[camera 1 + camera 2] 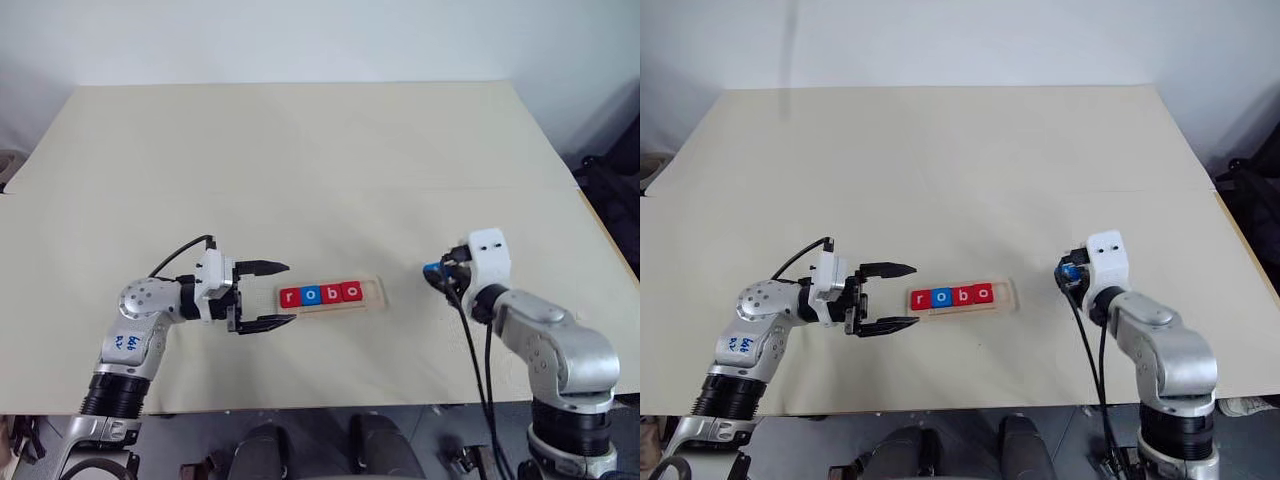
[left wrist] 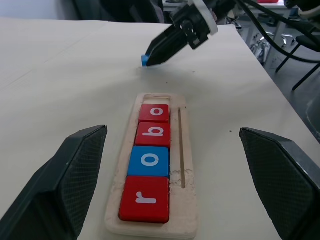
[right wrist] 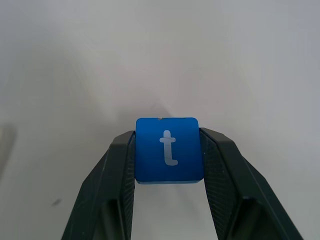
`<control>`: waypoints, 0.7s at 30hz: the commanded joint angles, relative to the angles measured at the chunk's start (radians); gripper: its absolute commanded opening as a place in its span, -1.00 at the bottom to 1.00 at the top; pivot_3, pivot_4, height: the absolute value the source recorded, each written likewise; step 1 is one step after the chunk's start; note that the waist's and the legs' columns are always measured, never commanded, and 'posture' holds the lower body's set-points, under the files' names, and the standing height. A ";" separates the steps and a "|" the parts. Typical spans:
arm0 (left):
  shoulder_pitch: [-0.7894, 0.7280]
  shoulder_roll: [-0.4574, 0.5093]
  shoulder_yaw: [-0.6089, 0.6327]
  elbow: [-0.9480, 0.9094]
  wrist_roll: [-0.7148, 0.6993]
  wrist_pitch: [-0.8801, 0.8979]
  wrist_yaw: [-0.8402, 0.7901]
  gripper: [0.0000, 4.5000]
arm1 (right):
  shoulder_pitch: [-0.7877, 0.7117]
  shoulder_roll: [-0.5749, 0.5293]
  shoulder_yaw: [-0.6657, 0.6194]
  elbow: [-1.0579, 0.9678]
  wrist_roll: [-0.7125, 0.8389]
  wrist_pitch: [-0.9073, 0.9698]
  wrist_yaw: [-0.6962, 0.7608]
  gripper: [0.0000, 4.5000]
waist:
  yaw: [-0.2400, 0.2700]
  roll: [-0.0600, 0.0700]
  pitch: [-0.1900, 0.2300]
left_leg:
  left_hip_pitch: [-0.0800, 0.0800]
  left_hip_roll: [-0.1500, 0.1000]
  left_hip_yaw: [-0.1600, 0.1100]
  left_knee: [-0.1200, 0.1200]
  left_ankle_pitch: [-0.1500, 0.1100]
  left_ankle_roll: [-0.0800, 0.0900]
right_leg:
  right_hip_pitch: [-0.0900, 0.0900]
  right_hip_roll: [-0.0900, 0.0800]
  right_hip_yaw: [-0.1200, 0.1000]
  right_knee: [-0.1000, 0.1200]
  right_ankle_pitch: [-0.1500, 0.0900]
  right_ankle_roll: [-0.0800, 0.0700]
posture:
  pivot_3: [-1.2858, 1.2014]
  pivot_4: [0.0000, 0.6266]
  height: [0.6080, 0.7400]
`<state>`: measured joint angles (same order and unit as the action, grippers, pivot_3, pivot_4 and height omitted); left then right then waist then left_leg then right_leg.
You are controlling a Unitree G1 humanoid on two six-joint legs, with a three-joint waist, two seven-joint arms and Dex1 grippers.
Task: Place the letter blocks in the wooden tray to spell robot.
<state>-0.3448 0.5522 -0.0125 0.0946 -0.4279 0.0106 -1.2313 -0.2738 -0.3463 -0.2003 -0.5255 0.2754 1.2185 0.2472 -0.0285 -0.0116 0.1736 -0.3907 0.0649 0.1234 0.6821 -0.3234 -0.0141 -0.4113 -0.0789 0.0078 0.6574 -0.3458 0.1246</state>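
Note:
The wooden tray (image 1: 372,291) lies on the table near the front edge. Four letter blocks sit in it, reading r (image 2: 145,198), o (image 2: 149,160), b (image 2: 154,131), o (image 2: 155,112): red, blue, red, red. The slot at the tray's right end (image 2: 159,97) is bare. My left gripper (image 1: 916,295) is open at the tray's left end, one finger (image 2: 75,172) on either side of it. To the right of the tray, my right gripper (image 3: 169,150) is shut on the blue t block (image 3: 169,149), just above the table.
A beige cloth covers the table (image 1: 300,160), with a faint seam across its middle. Dark equipment (image 1: 612,190) stands off the table's right edge. The front edge (image 1: 330,408) is close behind both arms.

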 commanded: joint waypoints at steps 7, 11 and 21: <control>-0.029 0.003 0.012 0.018 -0.003 -0.018 -0.014 1.00 | 0.035 -0.010 -0.035 -0.055 0.040 -0.029 0.011 0.52 | 0.001 0.000 0.000 | 0.000 0.000 0.000 0.000 0.000 0.000 | 0.000 0.000 0.000 -0.001 0.000 0.000 | 0.03 -0.52 1.00; -0.024 0.003 0.014 0.016 -0.002 -0.023 -0.010 1.00 | 0.084 -0.158 -0.112 -0.050 0.160 -0.068 0.225 0.99 | 0.003 0.000 0.000 | 0.000 0.000 0.000 0.000 0.000 0.001 | 0.000 0.000 0.000 -0.002 0.000 0.000 | 0.03 -0.52 1.00; -0.022 0.007 0.022 0.037 -0.001 -0.040 -0.013 1.00 | 0.385 -0.428 -0.289 0.236 0.125 -0.716 0.680 0.99 | 0.016 -0.001 0.000 | 0.002 -0.001 0.000 0.000 -0.002 0.003 | 0.004 0.000 0.000 -0.005 0.001 0.001 | 0.03 -0.52 1.00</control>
<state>-0.3633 0.5548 -0.0059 0.1340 -0.4274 -0.0126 -1.2370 0.1020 -0.7477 -0.4435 -0.3426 0.4167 0.6282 0.8666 -0.0121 -0.0125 0.1735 -0.3882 0.0637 0.1233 0.6822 -0.3252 -0.0109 -0.4073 -0.0785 0.0080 0.6522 -0.3451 0.1259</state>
